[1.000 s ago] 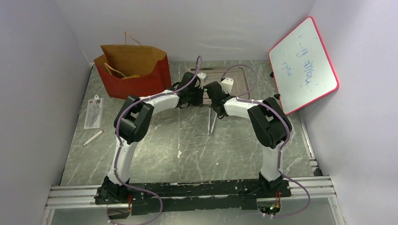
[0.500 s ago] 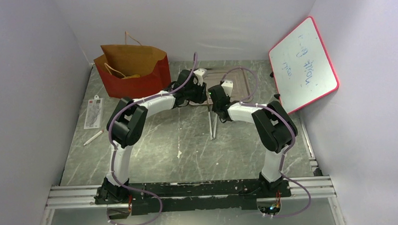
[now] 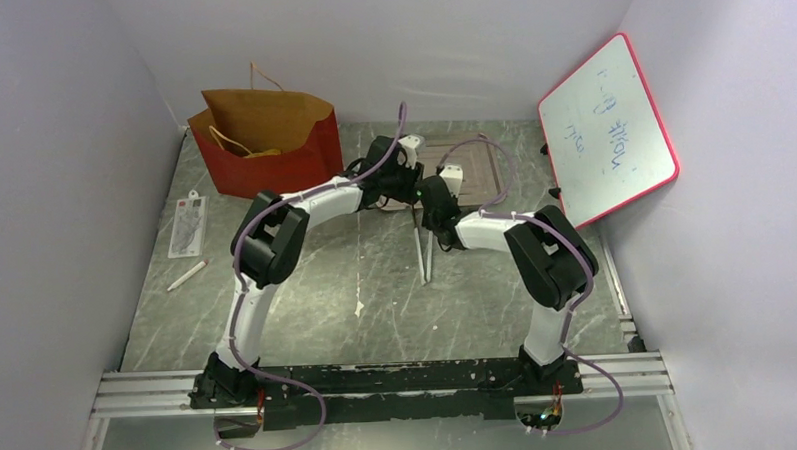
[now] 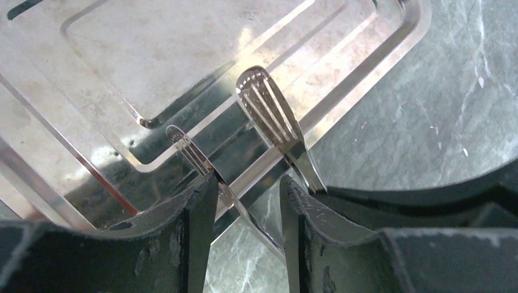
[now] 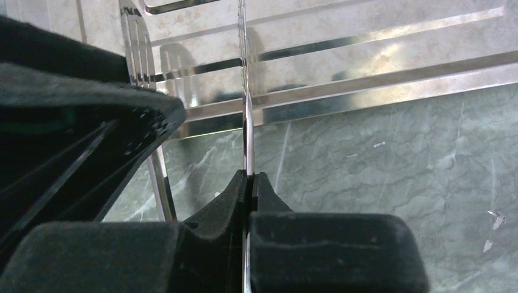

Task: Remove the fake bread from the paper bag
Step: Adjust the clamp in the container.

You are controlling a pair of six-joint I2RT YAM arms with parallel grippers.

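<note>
Your right gripper (image 5: 249, 177) pinches one leg of the metal tongs (image 4: 269, 116) tight, and your left gripper (image 4: 247, 183) stands half open around a leg, by the silver tray (image 4: 122, 49).

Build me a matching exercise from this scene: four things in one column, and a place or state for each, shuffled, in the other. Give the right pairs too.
Things:
1. paper bag
2. whiteboard
3. metal tongs
4. metal tray

Places or states:
A. clamped in the right pincer
B. lying flat, far middle
C. standing open-topped, far left
D. propped up tilted on the right side

Pairs: 1-C, 2-D, 3-A, 4-B
</note>
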